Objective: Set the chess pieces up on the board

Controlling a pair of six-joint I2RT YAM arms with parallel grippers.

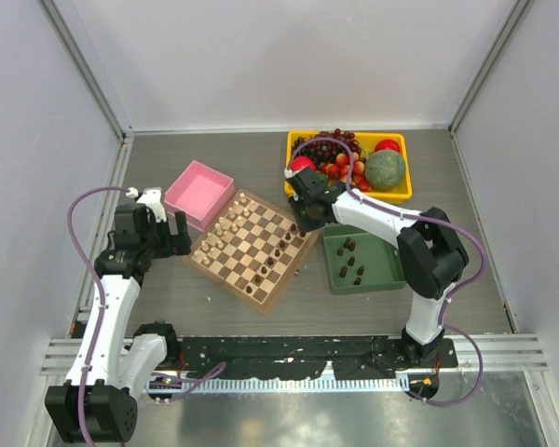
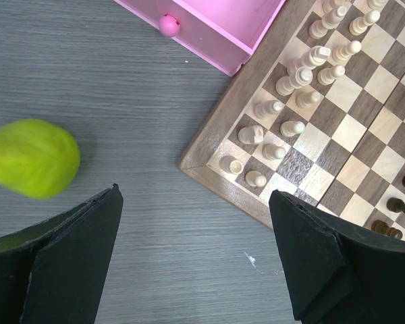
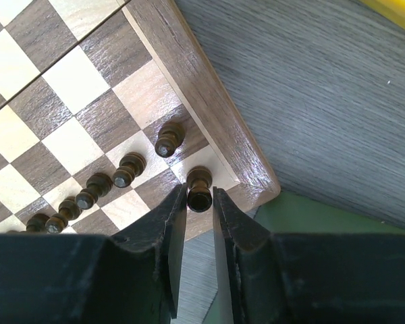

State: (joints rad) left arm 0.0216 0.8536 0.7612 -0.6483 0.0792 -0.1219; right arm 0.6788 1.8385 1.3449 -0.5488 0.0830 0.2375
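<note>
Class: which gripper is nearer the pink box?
Left. The left gripper sits open just beside the pink box; the right gripper is across the board, closed on a dark chess piece at its corner.

The top camera looks down from high behind the robot, its bases at 6 o'clock, with the board (image 1: 253, 248) near centre. The left wrist camera looks down from close by, with the pale pieces (image 2: 297, 77) at 2 o'clock. The right wrist camera sits closer still, with the dark pieces (image 3: 130, 167) at 8 o'clock. All three views share the board.
</note>
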